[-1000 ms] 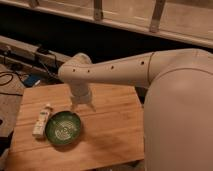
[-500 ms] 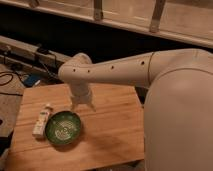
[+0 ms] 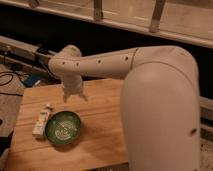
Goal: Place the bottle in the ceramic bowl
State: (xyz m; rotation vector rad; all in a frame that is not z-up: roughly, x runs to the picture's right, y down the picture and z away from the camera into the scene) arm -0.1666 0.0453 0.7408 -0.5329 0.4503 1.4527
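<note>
The small white bottle with a greenish label lies on its side on the wooden table, touching or nearly touching the left rim of the bowl. The dark green ceramic bowl with a pale speckled inside sits to its right and holds nothing. My gripper hangs from the white arm above the table, behind the bowl and to the right of the bottle. Its two fingers are spread apart and hold nothing.
The arm's large white body fills the right side of the view. Cables and a blue object lie on the floor to the left of the table. A dark rail runs behind the table.
</note>
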